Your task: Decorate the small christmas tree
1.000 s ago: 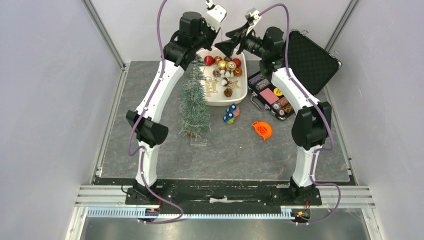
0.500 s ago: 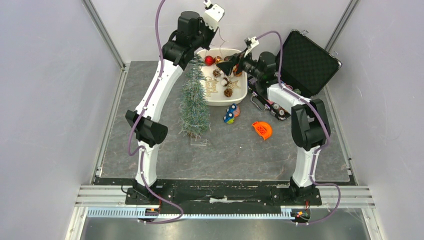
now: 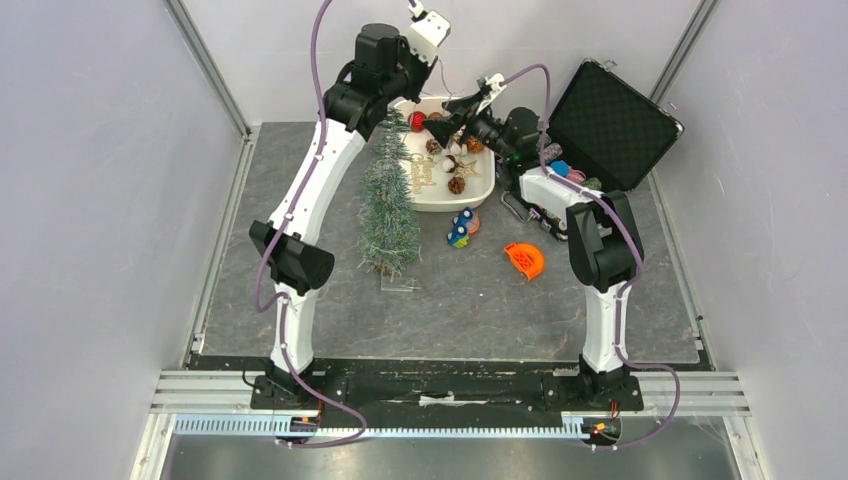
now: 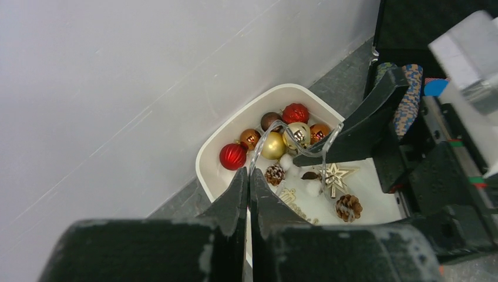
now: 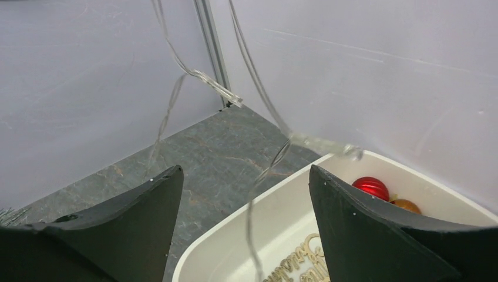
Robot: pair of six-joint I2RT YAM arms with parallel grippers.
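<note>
Jaws of the left gripper (image 4: 249, 171) are pressed together, pinching a clear strand (image 5: 214, 89) above the white tub (image 3: 445, 203) of ornaments. The right gripper (image 5: 246, 173) is spread wide, with the strand hanging between its fingers. The small christmas tree (image 3: 388, 205) stands upright just beside the tub.

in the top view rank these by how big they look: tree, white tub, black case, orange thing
1. black case and white tub: about alike, and both partly hidden, so not ranked against each other.
2. tree: longest, but slim; it stands up toward the camera, so this is unsure.
3. orange thing: clearly smallest.
</note>
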